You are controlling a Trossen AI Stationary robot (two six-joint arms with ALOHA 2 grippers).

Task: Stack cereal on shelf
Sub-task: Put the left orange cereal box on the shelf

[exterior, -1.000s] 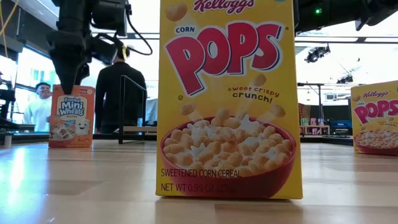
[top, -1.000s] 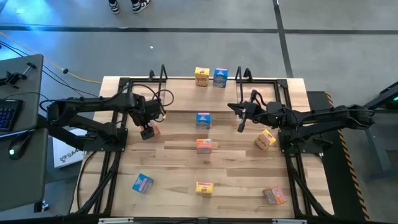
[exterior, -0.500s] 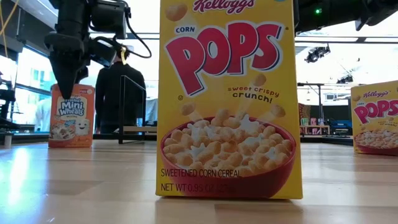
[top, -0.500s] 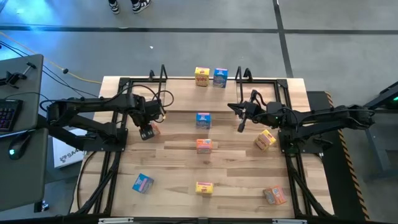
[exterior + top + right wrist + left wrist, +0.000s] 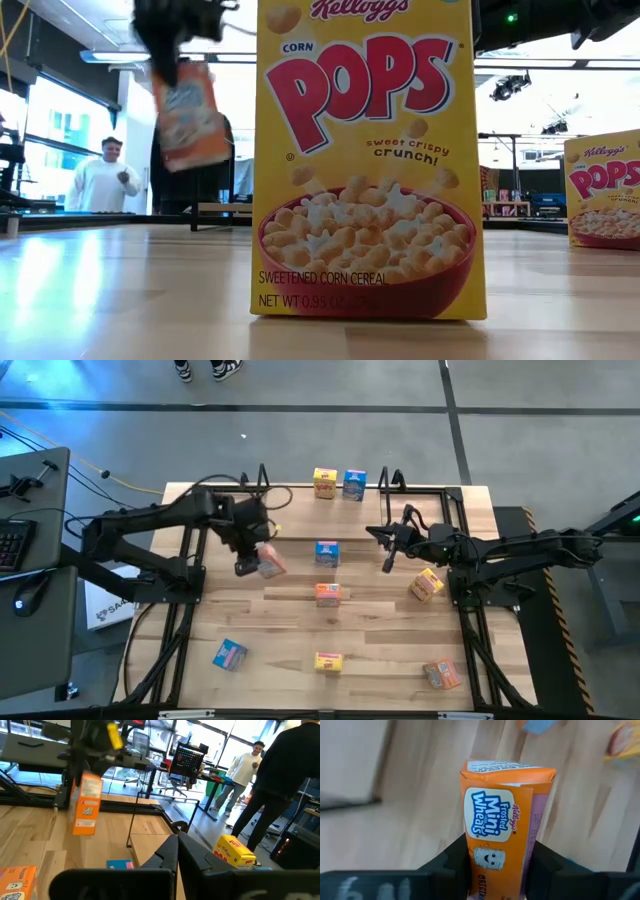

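My left gripper (image 5: 247, 565) is shut on an orange Mini Wheats cereal box (image 5: 270, 563), which hangs in the air over the table's left middle; the low view shows this box (image 5: 190, 115) tilted below the gripper. The shelf (image 5: 300, 515) runs along the far edge, with a yellow box (image 5: 325, 482) and a blue box (image 5: 354, 483) standing at its back. My right gripper (image 5: 388, 560) hovers shut at the right middle, holding nothing. My left gripper pinches the orange box between its two fingers, on two opposite faces near its upper end (image 5: 480, 870). The fingers (image 5: 540, 867) come from above, pointing down. The box hangs below them, tilted and clear of the table.
Loose boxes on the table: blue (image 5: 327, 553), orange (image 5: 328, 594), yellow (image 5: 426, 584), blue (image 5: 229, 654), yellow (image 5: 328, 662), orange (image 5: 441, 675). Black wire uprights (image 5: 262, 478) stand at the shelf's ends. A yellow Corn Pops box (image 5: 365, 160) stands close before the low camera. People stand beyond the table.
My left gripper has shut on the orange box, which stood upright on the table, and has gone up with it and a little toward the table's right edge. The box is now lifted clear and tilted.
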